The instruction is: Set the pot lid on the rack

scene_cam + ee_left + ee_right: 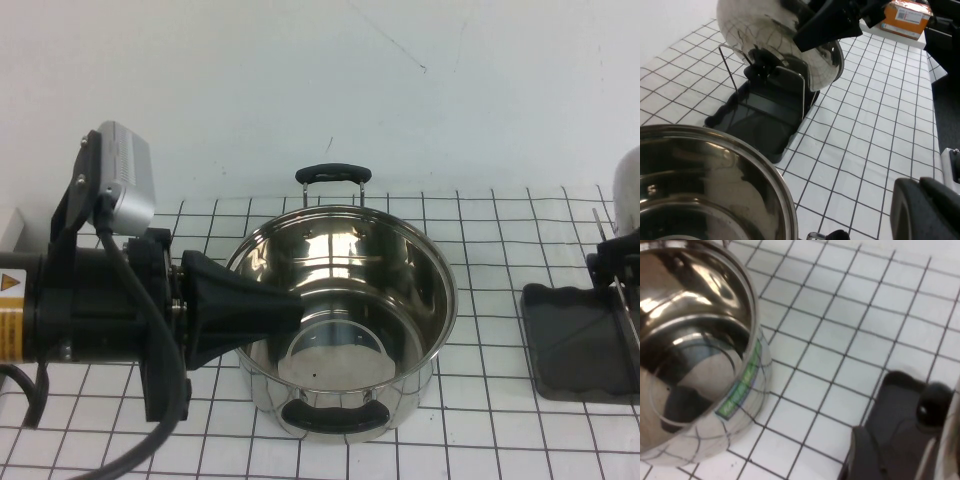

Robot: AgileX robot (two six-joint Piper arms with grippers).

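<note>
**Lid stands at the rack, pot sits uncovered**

The pot point(345, 320) sits open at the middle of the gridded desk point(480, 440), its shiny interior bare, one black loop handle at the far rim and one at the near rim.

The left claw point(275, 312) reaches in from the left side, its black tip lying over the pot's left rim. It is clenched shut; nothing appears to be held in it.

At the right edge of the desk lies the rack point(575, 345), a dark grey tray with a raised rim and thin wire rods rising from it, well apart from the pot. In the left wrist view the pot lid point(765, 30) stands on edge among the rack's rods point(790, 92), its black knob point(760, 67) facing outward above the tray. The right claw point(832, 25) is at the lid's upper edge, and it is opening at the rim, though the dark fingers blend together there. In the high view only a sliver of the lid point(626, 190) shows at the right border.

An orange box point(907, 17) sits further off behind the rack.
</note>
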